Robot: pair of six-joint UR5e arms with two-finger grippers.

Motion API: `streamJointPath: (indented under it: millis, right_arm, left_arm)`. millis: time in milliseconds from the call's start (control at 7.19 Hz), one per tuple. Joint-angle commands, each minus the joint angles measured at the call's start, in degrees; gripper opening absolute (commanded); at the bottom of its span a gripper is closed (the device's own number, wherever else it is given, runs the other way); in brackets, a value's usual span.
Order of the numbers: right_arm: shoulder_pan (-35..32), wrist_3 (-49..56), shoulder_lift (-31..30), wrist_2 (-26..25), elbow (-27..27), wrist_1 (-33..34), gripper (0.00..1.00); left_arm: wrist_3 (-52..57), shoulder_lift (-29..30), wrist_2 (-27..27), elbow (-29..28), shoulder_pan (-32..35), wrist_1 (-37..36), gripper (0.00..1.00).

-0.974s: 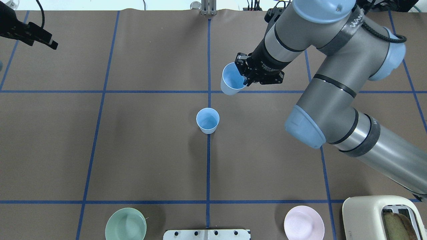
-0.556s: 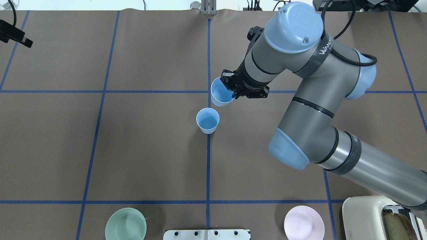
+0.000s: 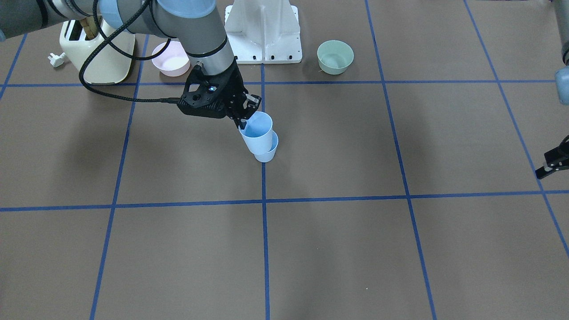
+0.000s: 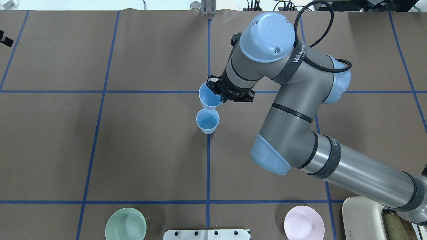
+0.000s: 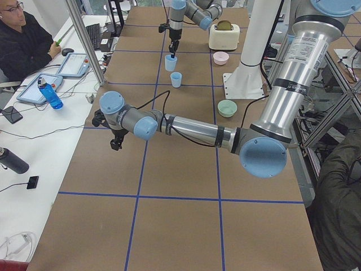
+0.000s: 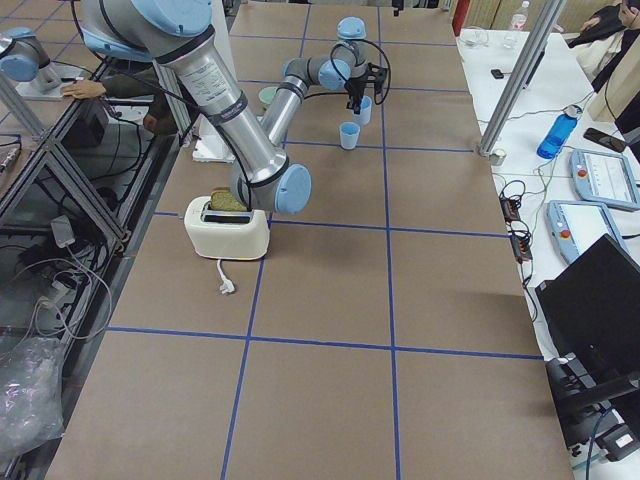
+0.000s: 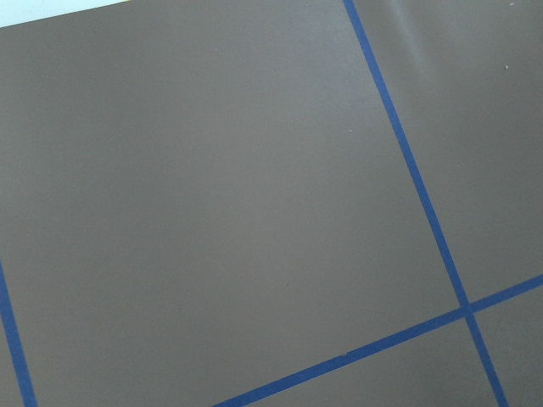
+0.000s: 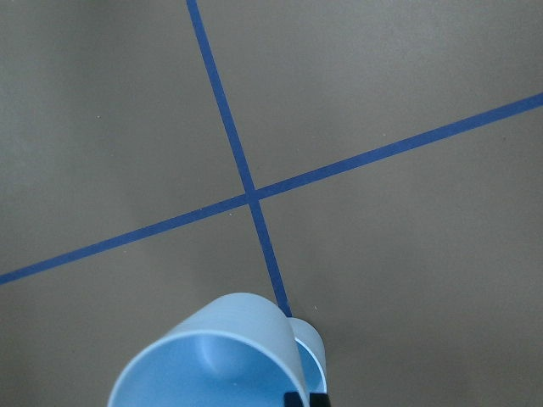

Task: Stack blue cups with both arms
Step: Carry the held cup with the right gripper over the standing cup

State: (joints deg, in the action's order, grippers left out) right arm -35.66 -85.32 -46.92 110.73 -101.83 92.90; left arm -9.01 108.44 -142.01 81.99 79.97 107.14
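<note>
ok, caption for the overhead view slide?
Right tool holds raised blue cup by its rim, close to standing blue cup on centre tape line; not yet nested.

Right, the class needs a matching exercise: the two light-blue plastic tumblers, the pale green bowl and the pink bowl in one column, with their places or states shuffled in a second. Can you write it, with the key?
Things
1. upper light-blue plastic tumbler
2. lower light-blue plastic tumbler
3. pale green round bowl
4. pink round bowl

Places or states
A. between the white base mount and the cream toaster
B. standing upright on the centre blue tape line
C. lifted, gripped at its rim by the right gripper
D. on the robot's left of the base mount

Pairs: 1-C, 2-B, 3-D, 4-A
</note>
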Motion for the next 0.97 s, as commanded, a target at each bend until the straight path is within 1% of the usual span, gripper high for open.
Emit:
streamJointPath:
  millis: [0, 278, 834]
  right_arm:
    - [1.6, -0.1, 0.2, -1.8, 0.7, 0.0, 0.0]
    - [3.5, -1.1, 0.1, -3.8, 0.8, 0.0, 0.0]
    - [4.8, -1.3, -0.4, -5.3, 0.7, 0.0, 0.0]
  left_arm:
    - [0.1, -0.1, -0.2, -0.1, 0.1, 0.0, 0.98]
    - [0.1, -0.1, -0.2, -0.2, 0.1, 0.0, 0.98]
    - [0.1, -0.2, -0.2, -0.2, 0.1, 0.0, 0.98]
